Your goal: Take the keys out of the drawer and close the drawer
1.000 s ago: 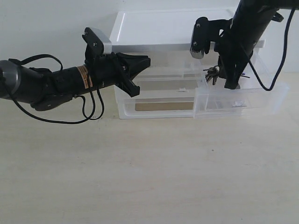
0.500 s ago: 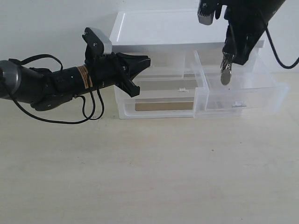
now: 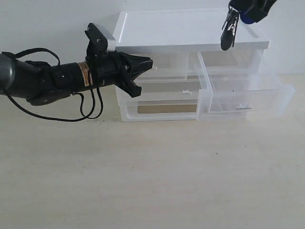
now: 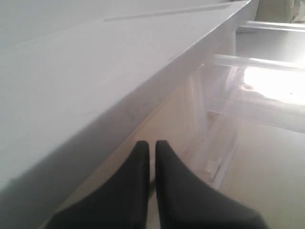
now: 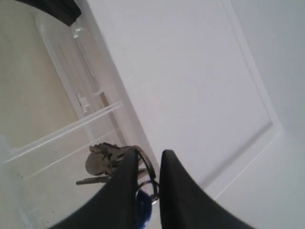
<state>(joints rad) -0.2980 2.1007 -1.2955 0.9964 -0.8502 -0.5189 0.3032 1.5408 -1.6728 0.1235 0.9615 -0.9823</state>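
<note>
Two claws are mine. My right claw is clamped on the ring of the keys, its smooth black fingers pinching the thin wire loop. The flat silver metal blades dangle in a loose bunch beneath it, and the round blue fob sits tucked up against the claw. The bunch hangs in the air in front of the organizer's glossy white top, well above the drawer. That drawer is a translucent plastic box with a small white tab handle, and it stands pulled out over the pale, matte desk. My left claw, tapered and dark, has its tips pressed together on nothing, just beside the organizer's left front corner.
</note>
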